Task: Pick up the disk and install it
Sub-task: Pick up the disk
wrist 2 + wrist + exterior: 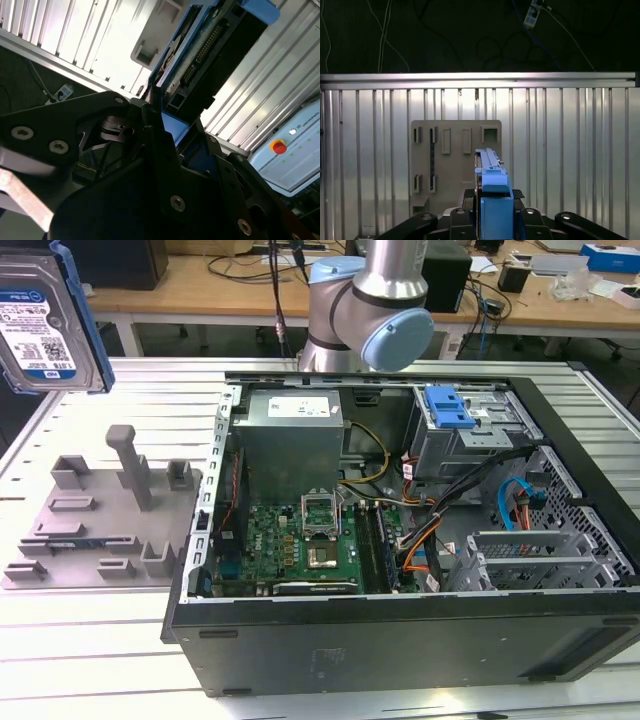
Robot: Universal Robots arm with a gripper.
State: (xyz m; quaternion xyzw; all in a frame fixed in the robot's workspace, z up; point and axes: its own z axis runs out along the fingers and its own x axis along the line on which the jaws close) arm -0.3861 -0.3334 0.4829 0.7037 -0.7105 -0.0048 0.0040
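The disk (pixel 45 325) hangs in the air at the exterior view's upper left, above the grey moulded tray (pixel 100 520), its white-and-blue label facing the camera and a blue bracket around its edge. In the first wrist view the disk (pixel 489 167) is seen edge-on, with my gripper (pixel 492 197) shut on it from both sides and the tray (pixel 455 160) far below. The second wrist view shows the disk (pixel 215 50) standing out from the black gripper (pixel 165 117), its connector edge in sight.
An open computer case (pixel 590 635) lies on the slatted metal table (pixel 80 660), with a motherboard, cables and a drive bay holding a blue latch piece (pixel 447 408). The arm's base (pixel 370 300) rises behind the case. Wooden desks stand beyond.
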